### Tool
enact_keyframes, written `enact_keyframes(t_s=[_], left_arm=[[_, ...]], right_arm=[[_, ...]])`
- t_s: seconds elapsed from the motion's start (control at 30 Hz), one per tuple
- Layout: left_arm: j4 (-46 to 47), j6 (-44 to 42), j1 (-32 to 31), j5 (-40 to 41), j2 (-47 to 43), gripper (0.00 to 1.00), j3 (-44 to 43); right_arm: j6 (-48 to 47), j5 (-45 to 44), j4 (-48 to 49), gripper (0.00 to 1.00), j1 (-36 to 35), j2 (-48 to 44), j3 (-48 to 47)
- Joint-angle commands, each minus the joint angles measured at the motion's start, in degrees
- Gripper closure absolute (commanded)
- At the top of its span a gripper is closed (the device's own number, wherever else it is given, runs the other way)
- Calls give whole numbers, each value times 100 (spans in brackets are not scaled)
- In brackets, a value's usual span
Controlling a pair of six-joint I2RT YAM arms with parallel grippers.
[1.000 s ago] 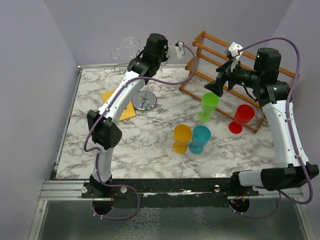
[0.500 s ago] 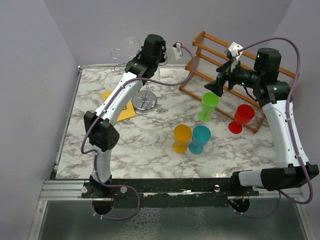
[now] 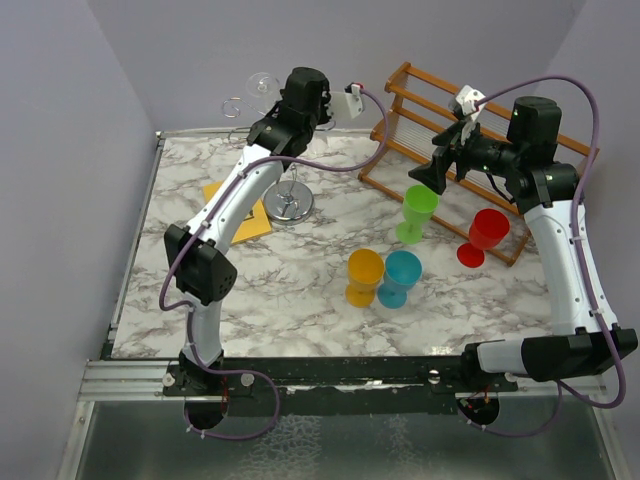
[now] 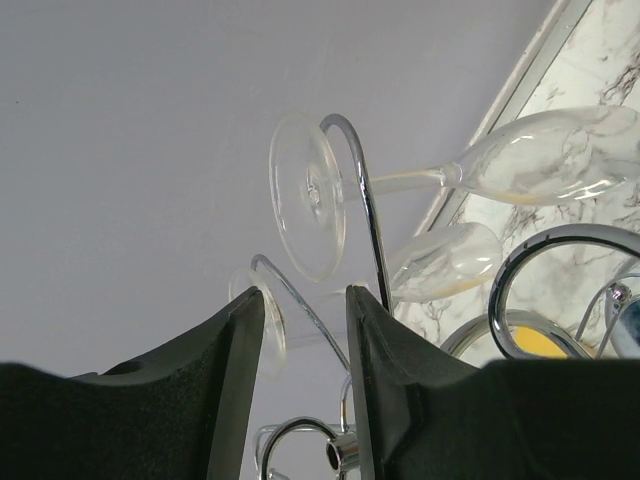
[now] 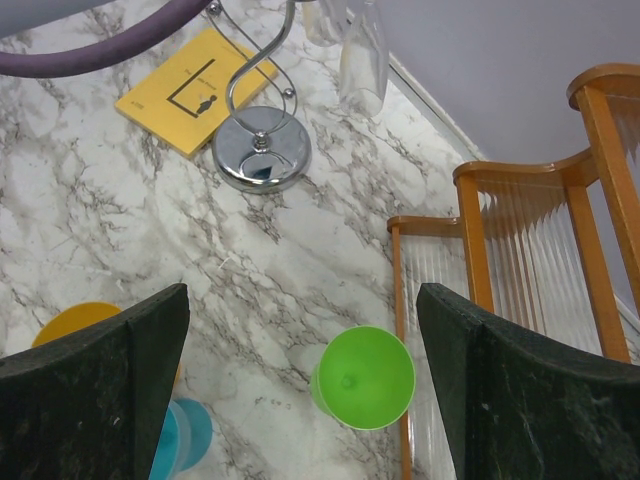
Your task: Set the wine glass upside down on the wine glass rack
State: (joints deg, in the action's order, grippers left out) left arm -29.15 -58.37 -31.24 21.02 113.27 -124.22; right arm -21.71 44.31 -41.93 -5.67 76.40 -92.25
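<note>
Two clear wine glasses hang upside down from the curled arms of the chrome wine glass rack (image 4: 365, 195). The upper wine glass (image 4: 308, 195) has its foot hooked behind one scroll arm. The foot of the lower one (image 4: 262, 320) shows just behind my left finger. My left gripper (image 4: 305, 295) is up at the rack's top, jaws apart with nothing between them. In the top view it (image 3: 268, 125) sits above the rack's disc base (image 3: 290, 203), next to the glass feet (image 3: 262, 85). My right gripper (image 5: 303, 300) hangs wide open and empty above the table.
A green cup (image 5: 365, 378) stands below my right gripper, beside the brown wooden rack (image 5: 540, 250). An orange cup (image 3: 364, 275) and a blue cup (image 3: 402, 275) stand mid-table, and a red cup (image 3: 485, 235) at the right. A yellow card (image 5: 195, 85) lies by the rack base (image 5: 262, 150).
The left gripper's jaws have spread wider and the left arm has shifted slightly up and back. The glasses stay hanging on the rack. The right arm has not moved.
</note>
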Motion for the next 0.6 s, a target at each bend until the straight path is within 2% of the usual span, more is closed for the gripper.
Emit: enact_keyframes(t_s=[0.0,0.4,0.57], left_arm=[[-71,105,-40,-195,-444,58,23],[-326,120,-101,-265,-705,54,126],[-604,396,-110,-598,-907,50,95]], right_arm=[[-63,-80,203,5,-13,-99,64],[-76,-118,228,5,-14,-117,93],[-111,-246,238,5,-13,-118,120]])
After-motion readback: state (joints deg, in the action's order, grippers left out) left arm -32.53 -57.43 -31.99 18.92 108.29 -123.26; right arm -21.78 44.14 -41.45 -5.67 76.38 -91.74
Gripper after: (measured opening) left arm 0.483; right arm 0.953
